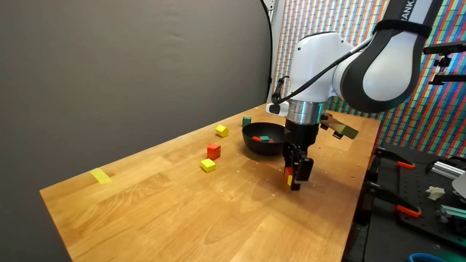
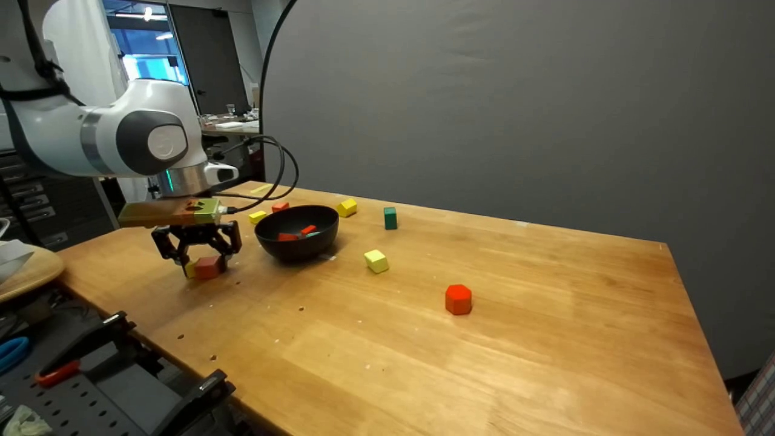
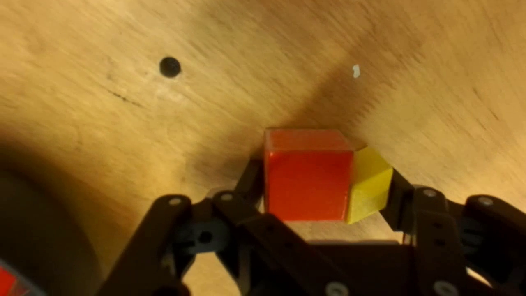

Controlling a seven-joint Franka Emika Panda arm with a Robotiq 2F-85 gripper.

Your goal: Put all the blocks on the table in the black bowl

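While a red block (image 3: 310, 185) and a yellow block (image 3: 370, 187) sit side by side in the wrist view, touching, the gripper (image 3: 324, 179) has its jaws around the pair; whether they squeeze cannot be told. In an exterior view, the two are down at the table (image 1: 156, 211), near a black bowl (image 1: 259, 149) already carrying red and green blocks (image 1: 264, 138), with a green cube (image 1: 246, 121), a red cube (image 1: 214, 151) and two yellow cubes (image 1: 208, 165) nearby. In an exterior view, a pale yellow cube (image 2: 376, 261) and an orange-red block (image 2: 458, 300) lie well apart from the gripper. The blocks should be light, stiff and smooth, not fragile but apt to slide; opposite flat faces should give the surest hold, and lifting both at once could let the angled yellow one slip.
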